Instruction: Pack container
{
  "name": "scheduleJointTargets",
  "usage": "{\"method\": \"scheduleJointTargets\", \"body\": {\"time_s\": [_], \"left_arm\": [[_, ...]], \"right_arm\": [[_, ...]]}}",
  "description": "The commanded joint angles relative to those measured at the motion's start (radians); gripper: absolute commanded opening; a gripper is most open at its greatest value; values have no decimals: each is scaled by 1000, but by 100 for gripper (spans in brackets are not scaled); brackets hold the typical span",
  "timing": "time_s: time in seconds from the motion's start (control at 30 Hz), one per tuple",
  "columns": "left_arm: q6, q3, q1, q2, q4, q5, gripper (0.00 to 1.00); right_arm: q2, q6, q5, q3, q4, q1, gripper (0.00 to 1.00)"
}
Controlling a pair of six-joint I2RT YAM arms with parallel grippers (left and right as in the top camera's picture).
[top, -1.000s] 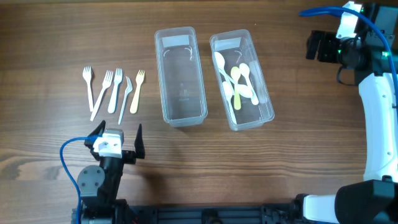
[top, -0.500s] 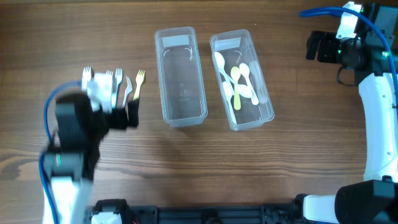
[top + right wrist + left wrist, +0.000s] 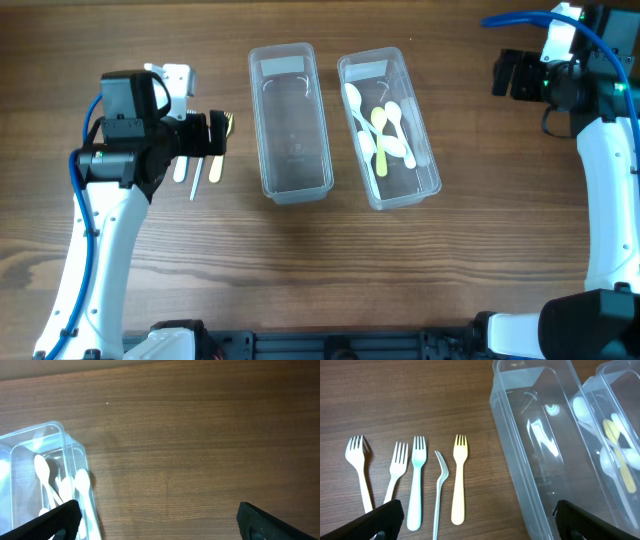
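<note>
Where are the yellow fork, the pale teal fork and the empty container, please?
yellow fork [image 3: 458, 490], left wrist view, on its handle.
pale teal fork [image 3: 416, 490], left wrist view, on its handle.
empty container [image 3: 290, 140], overhead view, on its bare floor.

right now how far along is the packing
Done: spoons lie in the right container. In hand: nothing; the left gripper hovers open over the forks. Left: every fork lies on the table; the left container is empty.
</note>
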Motion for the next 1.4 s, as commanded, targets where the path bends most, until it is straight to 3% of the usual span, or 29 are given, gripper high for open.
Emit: {"method": "scheduleJointTargets", "body": {"time_s": [0.0,0.07,0.2,0.57,1.37], "left_arm": [[60,18,0,12,-15,23,95],[63,18,0,29,-23,19,80],[63,18,-3,92,-47,-8,72],[63,18,-6,381,-79,-157,75],[64,18,-5,452,49,-207,45]], "right_arm": [[0,8,8,9,3,3,100],[0,9,8,10,3,3,100],[0,8,8,9,3,3,100],[0,8,8,9,3,3,100],[0,8,8,9,3,3,100]]}}
